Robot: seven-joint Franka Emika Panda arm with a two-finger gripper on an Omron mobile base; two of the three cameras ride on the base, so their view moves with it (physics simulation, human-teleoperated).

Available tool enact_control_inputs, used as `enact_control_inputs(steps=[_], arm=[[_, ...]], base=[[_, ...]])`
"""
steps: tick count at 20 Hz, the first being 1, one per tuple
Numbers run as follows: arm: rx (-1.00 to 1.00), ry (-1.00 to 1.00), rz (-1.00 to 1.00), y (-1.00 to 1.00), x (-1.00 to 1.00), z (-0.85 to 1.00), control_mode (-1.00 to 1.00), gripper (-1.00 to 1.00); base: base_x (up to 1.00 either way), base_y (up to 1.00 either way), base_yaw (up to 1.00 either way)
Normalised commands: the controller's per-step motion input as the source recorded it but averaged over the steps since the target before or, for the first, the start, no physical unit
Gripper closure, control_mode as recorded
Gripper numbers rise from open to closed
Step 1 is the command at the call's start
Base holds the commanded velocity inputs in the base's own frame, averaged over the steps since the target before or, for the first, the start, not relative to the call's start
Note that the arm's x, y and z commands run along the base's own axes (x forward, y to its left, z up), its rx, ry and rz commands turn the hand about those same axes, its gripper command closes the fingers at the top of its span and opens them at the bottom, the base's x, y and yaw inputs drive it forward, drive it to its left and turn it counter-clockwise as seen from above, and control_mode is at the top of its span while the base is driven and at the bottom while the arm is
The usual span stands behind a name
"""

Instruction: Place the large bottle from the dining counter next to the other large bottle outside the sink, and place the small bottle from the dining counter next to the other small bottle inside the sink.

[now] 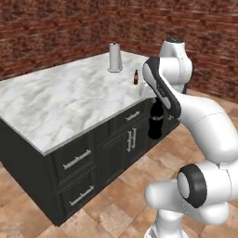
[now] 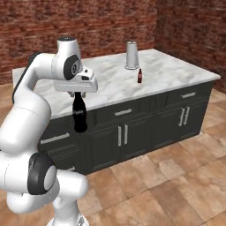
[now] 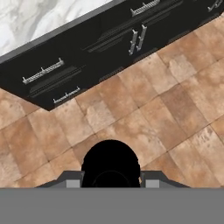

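My gripper [image 2: 78, 93] is shut on the neck of the large bottle [image 2: 80, 112], a glossy black cola bottle. It hangs upright in the air in front of the dark cabinets, off the dining counter [image 2: 176, 73], well above the floor. In the left base view the large bottle [image 1: 155, 123] shows below my forearm, beside the dining counter [image 1: 60, 97]. The hand view looks straight down on the large bottle [image 3: 110, 164], a black disc between my fingertips [image 3: 74, 179]. The small bottle [image 2: 140, 76], brown with a red label, stands on the marble; it is also the small bottle [image 1: 135, 77] nearer the front edge.
A tall pale cylinder on a round base [image 2: 131, 54] stands on the marble behind the small bottle, seen too as the cylinder [image 1: 115, 57]. Dark cabinet fronts with silver handles [image 3: 136, 40] face me. Brown tiled floor [image 3: 144, 127] spreads below, and brick walls close the room.
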Motion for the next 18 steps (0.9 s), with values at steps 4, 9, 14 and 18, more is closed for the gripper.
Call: enact_control_inputs(steps=[4, 9, 14, 18], arm=[[0.0, 0.0, 0.0, 0.0, 0.0, 0.0, 1.0, 1.0], [0.0, 0.0, 0.0, 0.0, 0.0, 0.0, 1.0, 1.0], [0.0, 0.0, 0.0, 0.0, 0.0, 0.0, 1.0, 1.0], [0.0, 0.0, 0.0, 0.0, 0.0, 0.0, 1.0, 1.0]], base=[[0.0, 0.06, -0.23], [0.0, 0.06, -0.23], [0.0, 0.0, -0.21], [0.0, 0.02, -0.22]])
